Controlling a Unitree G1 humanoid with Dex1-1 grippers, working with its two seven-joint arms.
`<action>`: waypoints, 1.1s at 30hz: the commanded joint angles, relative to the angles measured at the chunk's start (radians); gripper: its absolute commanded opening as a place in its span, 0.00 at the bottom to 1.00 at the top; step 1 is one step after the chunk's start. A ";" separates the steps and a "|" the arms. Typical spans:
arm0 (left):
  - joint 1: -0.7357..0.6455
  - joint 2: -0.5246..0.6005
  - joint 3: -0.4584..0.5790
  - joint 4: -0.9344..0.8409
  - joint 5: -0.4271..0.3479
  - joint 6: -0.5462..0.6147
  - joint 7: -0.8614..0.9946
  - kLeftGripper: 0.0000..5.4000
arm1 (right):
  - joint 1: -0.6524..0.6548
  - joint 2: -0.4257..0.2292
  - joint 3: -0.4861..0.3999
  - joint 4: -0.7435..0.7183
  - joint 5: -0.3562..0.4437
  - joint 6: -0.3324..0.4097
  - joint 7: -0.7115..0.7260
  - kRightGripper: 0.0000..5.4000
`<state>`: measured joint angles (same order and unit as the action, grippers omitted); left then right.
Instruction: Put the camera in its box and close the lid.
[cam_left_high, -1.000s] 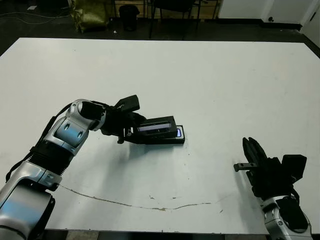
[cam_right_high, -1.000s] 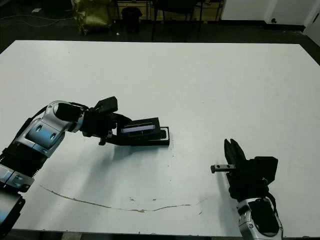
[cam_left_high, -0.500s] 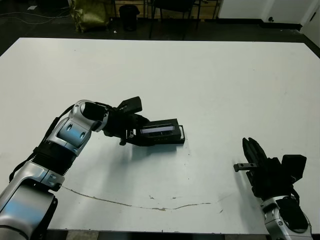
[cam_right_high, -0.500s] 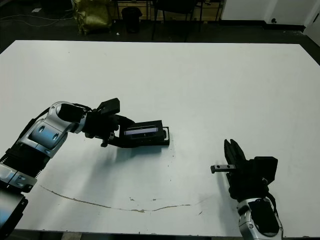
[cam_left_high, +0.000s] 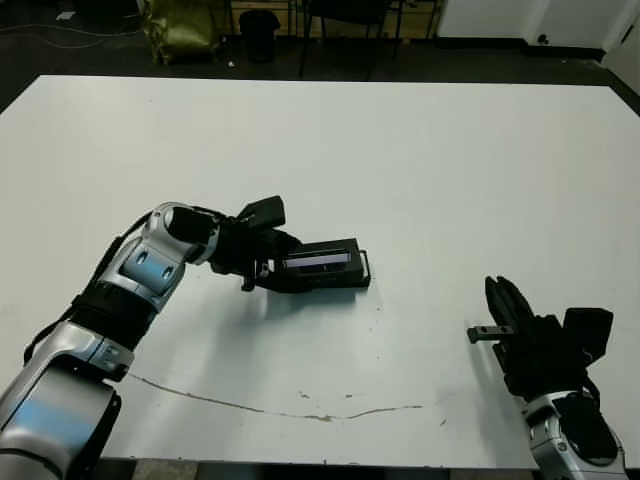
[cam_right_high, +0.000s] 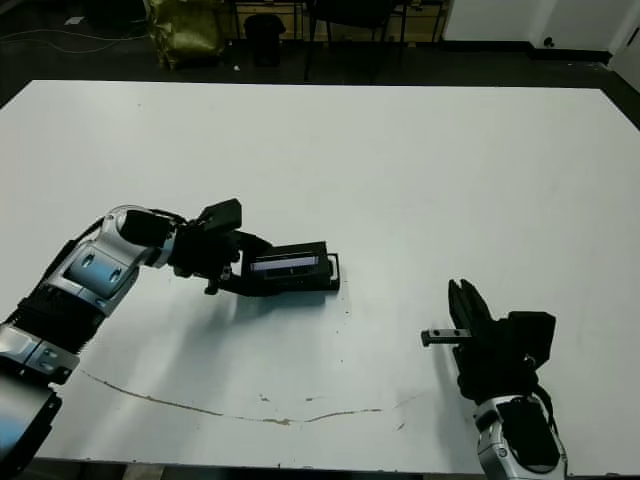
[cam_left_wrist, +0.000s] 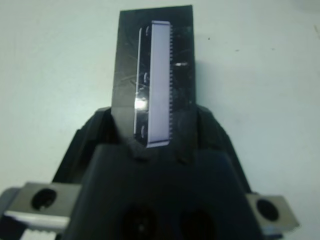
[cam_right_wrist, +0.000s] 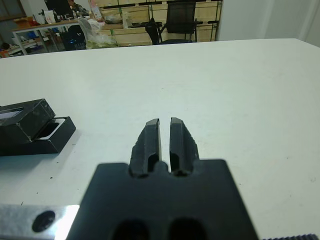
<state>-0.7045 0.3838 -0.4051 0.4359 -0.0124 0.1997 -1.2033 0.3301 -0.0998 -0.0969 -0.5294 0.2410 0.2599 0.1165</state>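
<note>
**Lid held over box, left of table centre**

Left gripper (cam_left_high: 272, 268) with jaws clamped on one end of the lid (cam_left_high: 320, 259), pale stripe facing up. Lid slightly tilted over the box (cam_right_high: 322, 282), whose white-lined far end shows just past the lid's edge. Camera not discernible. Right gripper (cam_right_wrist: 165, 136) near the table's (cam_left_high: 450, 160) front edge, well apart, jaws nearly together and holding nothing.
</note>
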 joint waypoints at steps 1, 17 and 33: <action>-0.005 -0.006 -0.020 0.028 0.029 0.002 -0.002 0.47 | 0.017 0.001 -0.001 0.005 -0.002 0.015 -0.005 0.00; -0.078 -0.050 -0.039 0.101 0.074 -0.045 -0.024 0.47 | 0.021 0.008 0.010 0.008 -0.009 0.010 -0.010 0.00; -0.082 -0.086 -0.040 0.158 0.080 -0.040 -0.027 0.47 | 0.026 0.004 0.001 0.018 0.009 -0.005 0.007 0.00</action>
<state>-0.7925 0.3019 -0.4344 0.5731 0.0549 0.1539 -1.2246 0.3448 -0.0961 -0.0878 -0.5264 0.2470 0.2552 0.1200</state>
